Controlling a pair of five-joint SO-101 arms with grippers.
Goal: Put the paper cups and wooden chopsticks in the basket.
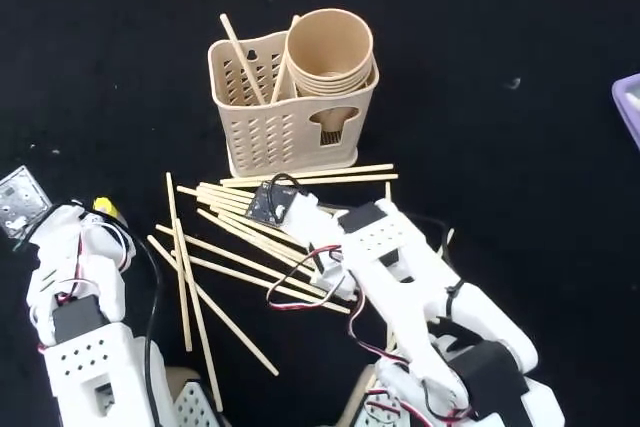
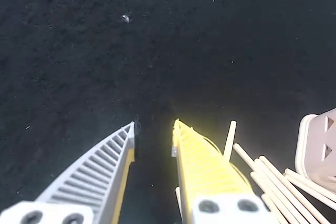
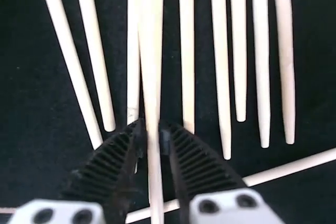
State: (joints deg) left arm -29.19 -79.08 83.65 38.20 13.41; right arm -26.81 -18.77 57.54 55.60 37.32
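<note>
At the counter's (image 1: 520,197) near left corner, the left hand (image 2: 155,129) hangs just above the black surface. Its grey finger and yellow finger are spread, with nothing between them. The ends of a few chopsticks lie just beside the yellow finger.

Toward the middle of the near edge, the right hand (image 3: 150,129) points down into the loose chopsticks (image 1: 220,197). Its black fingers are pressed together on one chopstick (image 3: 153,77), pinching it among the others, which lie side by side on the counter. The loose sticks are spread fan-wise across the middle of the counter, between the two arms and the basket, some crossing one another.

Beyond them, toward the far edge, the cream slotted basket (image 1: 290,132) stands upright. A stack of paper cups (image 1: 328,47) sits in its right compartment. Two standing chopsticks (image 1: 243,59) lean in the basket beside the cups.
</note>
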